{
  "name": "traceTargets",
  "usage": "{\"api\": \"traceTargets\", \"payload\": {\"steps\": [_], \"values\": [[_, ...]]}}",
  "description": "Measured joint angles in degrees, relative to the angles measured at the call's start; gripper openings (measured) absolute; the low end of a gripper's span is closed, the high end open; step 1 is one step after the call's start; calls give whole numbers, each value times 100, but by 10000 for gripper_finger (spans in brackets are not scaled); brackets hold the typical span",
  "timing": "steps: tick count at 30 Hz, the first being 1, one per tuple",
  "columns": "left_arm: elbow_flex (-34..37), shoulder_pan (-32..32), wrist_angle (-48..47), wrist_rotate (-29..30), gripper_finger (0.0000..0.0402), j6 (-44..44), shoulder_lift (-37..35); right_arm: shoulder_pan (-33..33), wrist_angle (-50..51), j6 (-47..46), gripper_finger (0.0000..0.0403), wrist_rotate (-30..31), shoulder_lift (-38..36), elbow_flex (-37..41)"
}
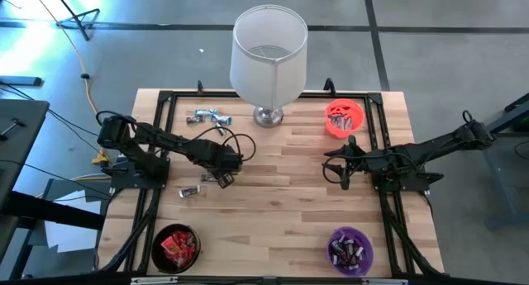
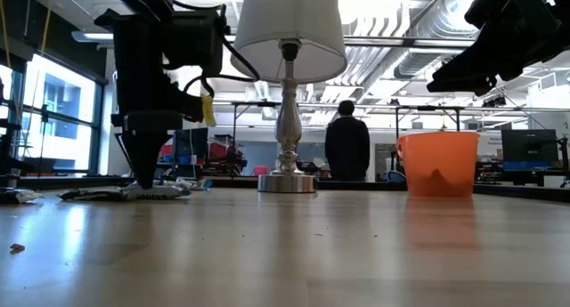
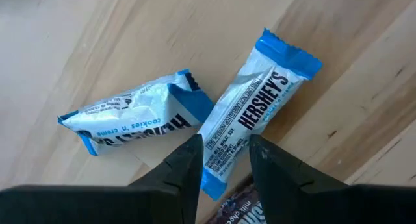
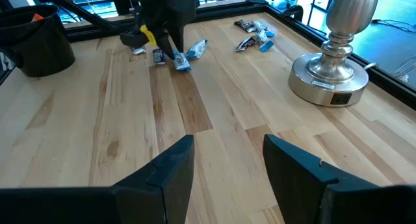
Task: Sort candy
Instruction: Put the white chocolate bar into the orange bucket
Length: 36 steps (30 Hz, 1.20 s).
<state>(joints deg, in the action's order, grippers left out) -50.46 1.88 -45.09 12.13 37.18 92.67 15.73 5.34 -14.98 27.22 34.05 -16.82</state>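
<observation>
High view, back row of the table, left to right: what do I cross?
Loose candy → lamp → orange bowl.

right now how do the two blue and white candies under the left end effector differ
The straight candy lies flat and full length, its Hershey's label reading clearly; the crumpled candy is bent and puckered, its print upside down in the left wrist view. The straight candy runs in between the left end effector's fingers; the crumpled candy lies off to one side. Both have silvery white wrappers with blue ends and rest on the wooden table.
</observation>
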Motion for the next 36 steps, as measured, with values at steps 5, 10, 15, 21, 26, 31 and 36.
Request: {"api": "traceTargets", "payload": {"steps": [5,10,15,21,26,31,36], "values": [[0,-105,-1,-109,116,-39,0,0,0,0,180,-1,0,0],[0,-118,-3,-110,116,-36,-1,2,0,2,180,0,0,0],[0,-117,-3,-110,135,3,1,0,0,1,180,-1,0,0],[3,-117,-5,-111,168,-44,3,1,0,1,180,-1,0,0],[228,-126,255,-270,172,-144,148,2,0,2,180,-2,1,0],[415,-168,460,-430,172,-146,247,1,-1,1,180,0,0,-1],[420,-187,470,-409,159,-138,255,0,0,2,180,0,2,-2]]}}
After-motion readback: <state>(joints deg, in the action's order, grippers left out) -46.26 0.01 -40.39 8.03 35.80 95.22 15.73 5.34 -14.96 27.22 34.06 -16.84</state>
